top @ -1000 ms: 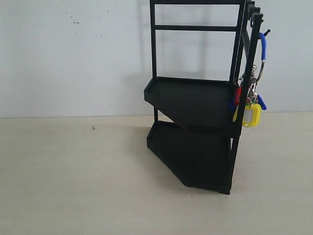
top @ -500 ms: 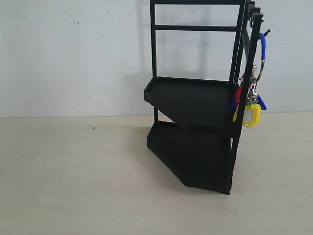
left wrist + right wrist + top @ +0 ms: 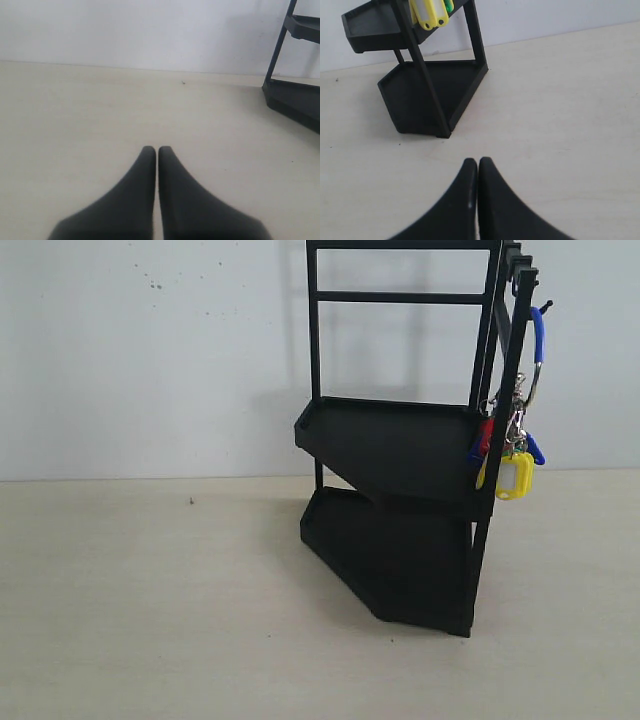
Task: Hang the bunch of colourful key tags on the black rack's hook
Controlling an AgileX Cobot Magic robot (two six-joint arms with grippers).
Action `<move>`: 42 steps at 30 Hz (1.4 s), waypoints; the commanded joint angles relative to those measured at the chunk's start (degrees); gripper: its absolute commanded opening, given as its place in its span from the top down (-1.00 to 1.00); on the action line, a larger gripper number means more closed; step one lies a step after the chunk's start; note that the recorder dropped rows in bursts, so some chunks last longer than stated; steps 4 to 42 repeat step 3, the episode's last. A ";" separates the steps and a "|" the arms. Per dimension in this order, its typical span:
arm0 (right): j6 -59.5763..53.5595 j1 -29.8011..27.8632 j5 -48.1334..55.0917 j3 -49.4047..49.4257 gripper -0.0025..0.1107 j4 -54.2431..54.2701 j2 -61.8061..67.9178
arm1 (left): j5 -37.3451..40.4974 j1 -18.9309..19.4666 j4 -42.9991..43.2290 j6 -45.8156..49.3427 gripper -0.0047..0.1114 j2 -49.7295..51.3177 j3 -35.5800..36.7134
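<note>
Nothing has moved since the earlier frame: the colourful key tag bunch (image 3: 514, 455) hangs long-axis down from the hook (image 3: 545, 308) on the black rack (image 3: 400, 440) (task seemingly done). The left end effector (image 3: 157, 150) and right end effector (image 3: 478, 161) are clenched empty above the counter (image 3: 150, 590), the right nearer the bunch.

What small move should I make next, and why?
Probably none beyond keeping both arms clear. The colourful key tag bunch hangs by its blue-sleeved ring from the hook on the black rack. The left gripper and right gripper are shut, empty, apart from it.
</note>
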 commanded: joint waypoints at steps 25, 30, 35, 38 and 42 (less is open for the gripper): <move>-0.16 -0.21 -0.24 -0.04 0.96 -0.03 -0.28 | -0.43 -0.04 0.28 0.20 0.84 -0.12 0.16; -0.16 -0.21 -0.24 -0.04 0.96 -0.03 -0.28 | -0.43 -0.04 0.28 0.20 0.84 -0.12 0.16; -0.16 -0.21 -0.24 -0.04 0.96 -0.03 -0.28 | -0.43 -0.04 0.28 0.20 0.84 -0.12 0.16; -0.16 -0.21 -0.24 -0.04 0.96 -0.03 -0.28 | -0.43 -0.04 0.28 0.20 0.84 -0.12 0.16; -0.16 -0.21 -0.24 -0.04 0.96 -0.03 -0.28 | -0.43 -0.04 0.28 0.20 0.84 -0.12 0.16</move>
